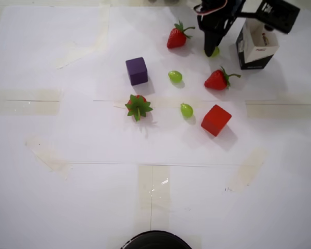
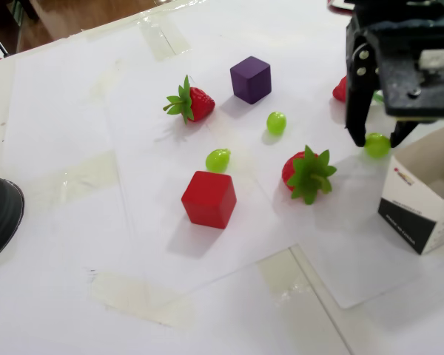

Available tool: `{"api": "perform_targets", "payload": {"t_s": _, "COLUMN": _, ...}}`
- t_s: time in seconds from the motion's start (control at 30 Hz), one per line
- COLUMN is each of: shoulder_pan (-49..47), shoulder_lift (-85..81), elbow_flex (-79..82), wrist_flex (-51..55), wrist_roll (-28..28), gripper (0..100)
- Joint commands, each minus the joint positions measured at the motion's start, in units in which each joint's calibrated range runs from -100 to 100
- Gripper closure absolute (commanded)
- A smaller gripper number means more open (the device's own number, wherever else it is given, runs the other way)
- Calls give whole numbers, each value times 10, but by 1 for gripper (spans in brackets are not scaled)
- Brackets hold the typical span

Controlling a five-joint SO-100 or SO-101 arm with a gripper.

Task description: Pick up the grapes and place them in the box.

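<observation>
Three light-green grapes show. One grape (image 2: pixel 377 146) lies just left of the box (image 2: pixel 422 194) in the fixed view, and my gripper (image 2: pixel 375 139) stands open over it, one finger (image 2: pixel 354 126) on each side. From overhead the gripper (image 1: pixel 212 49) covers most of that grape (image 1: pixel 216 51), beside the box (image 1: pixel 256 45). The other two grapes (image 1: pixel 174 77) (image 1: pixel 186 110) lie loose mid-table, also seen as grapes (image 2: pixel 276 123) (image 2: pixel 217 159) in the fixed view. The box stands upright and open-topped.
Three strawberries (image 1: pixel 176 37) (image 1: pixel 217 80) (image 1: pixel 138 106) lie around the grapes. A purple cube (image 1: pixel 137 70) and a red cube (image 1: pixel 215 120) stand on the white paper. A black round object (image 1: pixel 155 241) sits at the near edge.
</observation>
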Motion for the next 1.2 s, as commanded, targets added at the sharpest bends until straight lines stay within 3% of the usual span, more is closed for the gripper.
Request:
{"api": "perform_targets", "payload": {"t_s": 0.0, "shoulder_pan": 4, "shoulder_lift": -29, "elbow_flex": 4, "wrist_flex": -13, "wrist_roll": -6, "gripper": 92}}
{"api": "perform_targets", "payload": {"t_s": 0.3, "shoulder_pan": 13, "shoulder_lift": -55, "elbow_flex": -28, "wrist_flex": 18, "wrist_roll": -17, "gripper": 100}}
{"api": "perform_targets", "payload": {"t_s": 0.5, "shoulder_pan": 38, "shoulder_lift": -113, "elbow_flex": -169, "wrist_flex": 191, "wrist_roll": -37, "gripper": 100}}
{"api": "perform_targets", "payload": {"t_s": 0.67, "shoulder_pan": 23, "shoulder_lift": -130, "elbow_flex": -343, "wrist_flex": 310, "wrist_roll": -109, "gripper": 100}}
{"api": "perform_targets", "payload": {"t_s": 0.9, "shoulder_pan": -73, "shoulder_lift": -108, "elbow_flex": -375, "wrist_flex": 236, "wrist_roll": -198, "gripper": 100}}
{"api": "perform_targets", "payload": {"t_s": 1.17, "shoulder_pan": -126, "shoulder_lift": -63, "elbow_flex": -291, "wrist_flex": 109, "wrist_roll": -220, "gripper": 100}}
